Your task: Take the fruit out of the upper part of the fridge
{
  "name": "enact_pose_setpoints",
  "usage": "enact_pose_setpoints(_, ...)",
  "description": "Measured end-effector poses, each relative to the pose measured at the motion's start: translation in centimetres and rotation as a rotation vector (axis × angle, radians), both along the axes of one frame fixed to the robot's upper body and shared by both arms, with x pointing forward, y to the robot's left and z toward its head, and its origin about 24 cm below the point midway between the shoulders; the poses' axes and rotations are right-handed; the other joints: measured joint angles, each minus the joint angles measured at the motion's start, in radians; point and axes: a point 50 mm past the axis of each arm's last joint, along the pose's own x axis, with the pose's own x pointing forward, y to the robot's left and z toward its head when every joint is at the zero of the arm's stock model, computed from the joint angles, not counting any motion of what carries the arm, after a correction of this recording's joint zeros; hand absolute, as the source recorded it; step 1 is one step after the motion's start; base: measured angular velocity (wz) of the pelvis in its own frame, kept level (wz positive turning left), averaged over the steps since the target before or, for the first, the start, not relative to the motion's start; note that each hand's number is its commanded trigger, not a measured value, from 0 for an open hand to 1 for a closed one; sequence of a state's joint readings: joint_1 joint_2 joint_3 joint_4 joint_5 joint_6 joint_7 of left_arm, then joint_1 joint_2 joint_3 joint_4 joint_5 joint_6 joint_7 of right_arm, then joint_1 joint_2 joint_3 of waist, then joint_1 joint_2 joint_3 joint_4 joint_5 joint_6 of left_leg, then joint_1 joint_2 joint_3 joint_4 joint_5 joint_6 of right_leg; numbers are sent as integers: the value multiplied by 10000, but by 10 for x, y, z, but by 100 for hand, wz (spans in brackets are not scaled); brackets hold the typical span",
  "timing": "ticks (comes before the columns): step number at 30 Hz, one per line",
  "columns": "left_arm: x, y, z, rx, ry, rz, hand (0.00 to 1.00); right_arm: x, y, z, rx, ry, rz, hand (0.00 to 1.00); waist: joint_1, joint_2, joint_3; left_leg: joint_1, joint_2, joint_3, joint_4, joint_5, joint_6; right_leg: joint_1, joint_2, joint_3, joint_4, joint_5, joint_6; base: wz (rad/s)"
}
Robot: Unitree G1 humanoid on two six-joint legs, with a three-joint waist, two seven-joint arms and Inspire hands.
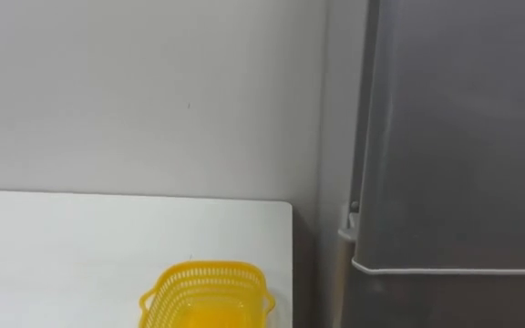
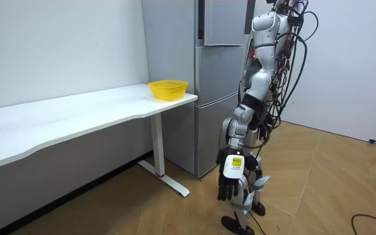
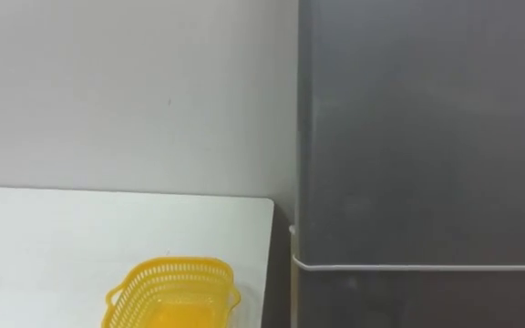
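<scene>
The left hand is hanging open, fingers relaxed, low beside the robot's leg. Above and just beyond it, the tall grey metal fridge is standing with its upper door shut. Farther off, a yellow perforated plastic basket is sitting on the white surface.

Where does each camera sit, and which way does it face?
Left eye view: on the robot's head, facing the wall, over the table and yellow basket, fridge at right.
Right eye view: same head, slightly further right, same scene.
Room view: stands in the room on the robot's left side; sees the robot, all but its head, facing the fridge, left hand hanging open.
Shared: all three show table, basket and fridge.
</scene>
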State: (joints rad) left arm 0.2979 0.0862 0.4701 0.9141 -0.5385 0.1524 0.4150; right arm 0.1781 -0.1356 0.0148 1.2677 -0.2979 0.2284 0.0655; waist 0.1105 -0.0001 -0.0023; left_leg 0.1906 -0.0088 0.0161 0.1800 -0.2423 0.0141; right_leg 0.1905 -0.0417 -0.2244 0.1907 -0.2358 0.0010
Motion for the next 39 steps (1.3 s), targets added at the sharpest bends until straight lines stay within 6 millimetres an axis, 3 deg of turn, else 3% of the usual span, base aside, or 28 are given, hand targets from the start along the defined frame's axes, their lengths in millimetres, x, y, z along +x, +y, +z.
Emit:
enact_pose_setpoints(4,28,19,19,1702,-890,787,0,8,-4,1,-270,-486,315,0,91,86,-52,-60,-30,-105,16,0,2,-2,30,-144,-10,-1,3,9)
enact_pose_setpoints(10,72,42,64,4254,-2776,1585,0,16,-5,2,-434,-1108,563,0,68,120,-90,-112,-46,-178,24,3,2,9,17,-248,-5,-1,3,4)
enact_pose_setpoints(19,118,56,149,8277,-5508,1147,0,14,-4,2,-310,-1505,1032,0,138,3,-108,-81,-60,-212,96,6,2,19,4,-245,-21,-3,8,-1)
enact_pose_setpoints(27,140,44,227,10441,-9087,399,0,11,-2,2,51,-1465,1047,0,8,-90,-16,-174,-65,-246,249,4,2,-1,-14,-257,-30,-5,6,2)
enact_pose_setpoints(30,146,39,243,10736,-9957,-29,0,5,0,1,267,-1258,1006,0,-28,-53,-26,-215,-56,-253,249,4,2,-4,-4,-245,-40,-5,5,5)
enact_pose_setpoints(31,150,32,248,10721,-10400,-404,0,2,0,1,373,-1104,980,0,-44,-116,16,-233,-63,-316,248,4,2,-5,9,-255,-56,-5,5,10)
enact_pose_setpoints(32,155,25,255,10645,-10962,-841,0,-1,1,0,488,-931,956,0,-57,-54,-17,-239,-71,-371,247,4,2,-7,15,-284,-71,-5,5,13)
enact_pose_setpoints(34,165,13,266,10416,-11969,-1686,0,-3,2,0,687,-805,922,0,-69,-89,25,-241,-71,-432,241,4,2,-2,25,-314,-74,-4,5,7)
enact_pose_setpoints(39,186,-14,282,9570,-13854,-4482,0,1,3,0,992,-861,925,0,-418,-62,58,-251,-67,-413,250,5,1,-12,22,-279,-61,-5,4,0)
